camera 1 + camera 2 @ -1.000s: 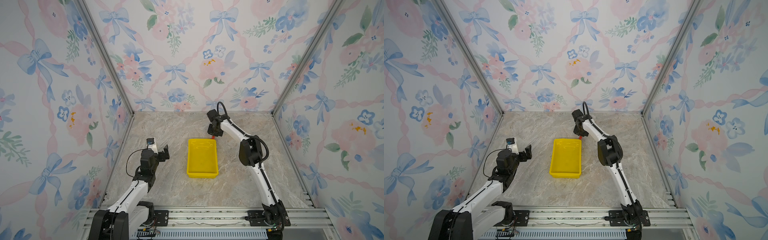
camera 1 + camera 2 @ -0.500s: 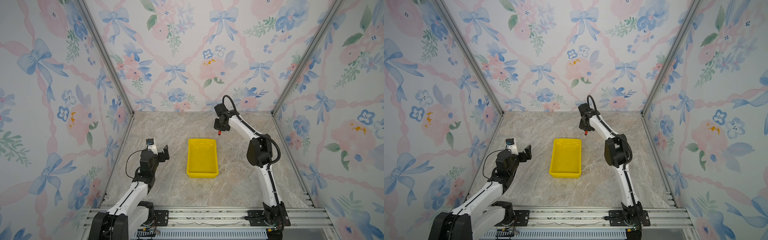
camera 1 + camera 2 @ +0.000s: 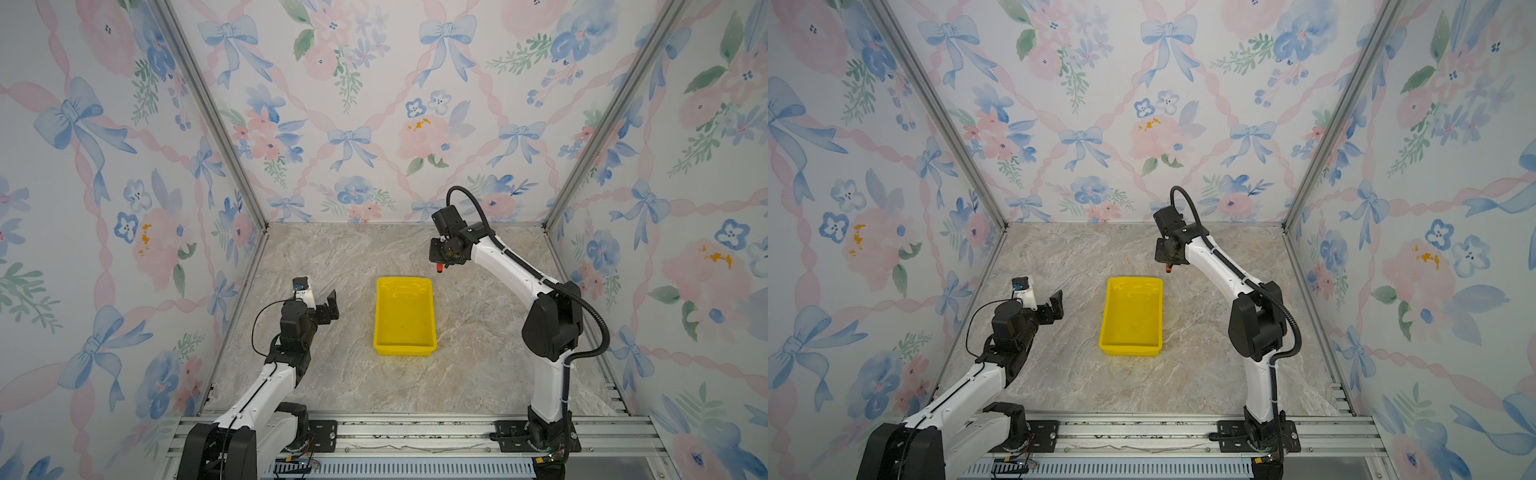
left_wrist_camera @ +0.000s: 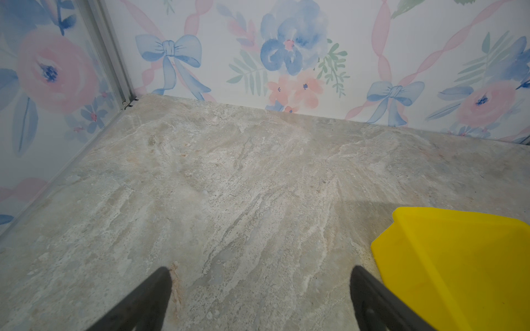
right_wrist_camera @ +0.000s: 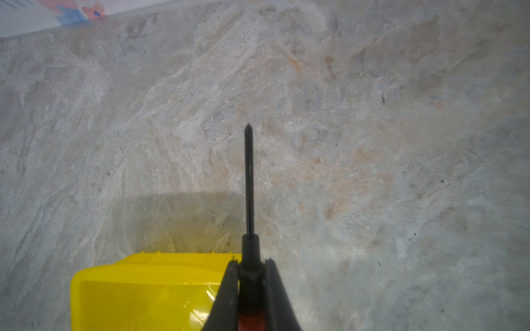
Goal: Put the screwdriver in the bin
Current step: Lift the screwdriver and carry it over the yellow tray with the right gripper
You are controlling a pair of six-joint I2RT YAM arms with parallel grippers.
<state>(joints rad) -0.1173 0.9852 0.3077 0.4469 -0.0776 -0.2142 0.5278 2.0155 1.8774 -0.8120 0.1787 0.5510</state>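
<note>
Grips the screwdriver point(image 5: 249, 183) in the right hand point(image 5: 250, 262), dark fingers closed narrow on the black collar from both sides. Shows, in the right wrist view, a strip of red-orange handle behind the collar and the thin dark shaft running straight out past the fingertips, over bare marbled tabletop point(image 5: 372, 129). Catches one yellow corner of the bin point(image 5: 137, 286) beside the hand there, with the shaft pointing away from it.

Holds the tool up off the tabletop point(image 3: 353, 257) in both top views. Lets only a small red bit of the screwdriver point(image 3: 439, 269) show beneath the right hand point(image 3: 440, 262), just beyond the far right corner of the bin point(image 3: 405, 353). Puts that red bit close to the far rim but outside the walls. Gives the same placing in a top view from the neighbouring eye: screwdriver point(image 3: 1168, 270) under the right hand point(image 3: 1168, 262), near the bin point(image 3: 1130, 351) yet not over its floor.

Has the bin lying flat mid-tabletop, long sides running away from the arm bases.

Keeps the left hand point(image 3: 328, 307) off to the left of the bin, apart from it, raised above the surface. Spreads its fingers wide around nothing: in the left wrist view, only marbled tabletop point(image 4: 229, 186) between the two dark tips of the left hand point(image 4: 261, 275), and a corner of the bin point(image 4: 459, 258) alongside.
</note>
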